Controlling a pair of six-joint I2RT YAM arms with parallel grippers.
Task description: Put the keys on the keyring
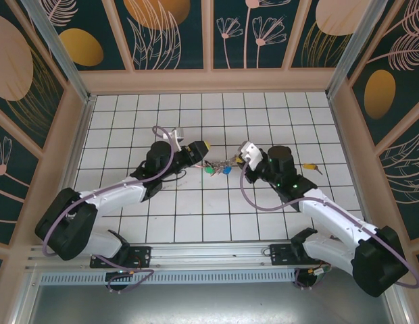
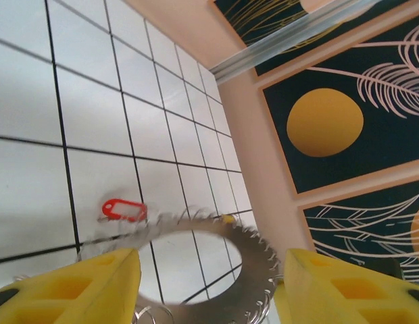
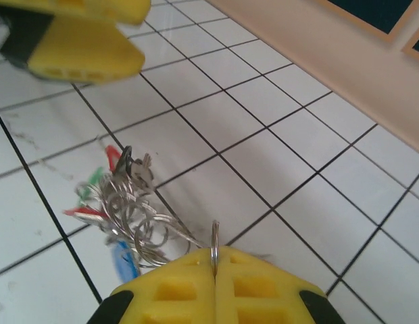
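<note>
My right gripper (image 3: 215,255) is pinched shut on the thin keyring (image 3: 214,236), the keys (image 3: 132,209) bunched on it just beyond, over the white-tiled table (image 3: 317,202); my left gripper (image 2: 208,287) hovers facing it, fingers (image 2: 67,290) apart. Light, stiff, slippery metal that swings and tangles, by my reckoning: best taken by the ring's bare wire, or a key's flat head.

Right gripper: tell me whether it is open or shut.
Shut: right gripper fingers meet with no gap, pinching a thin metal ring edge-on.
</note>
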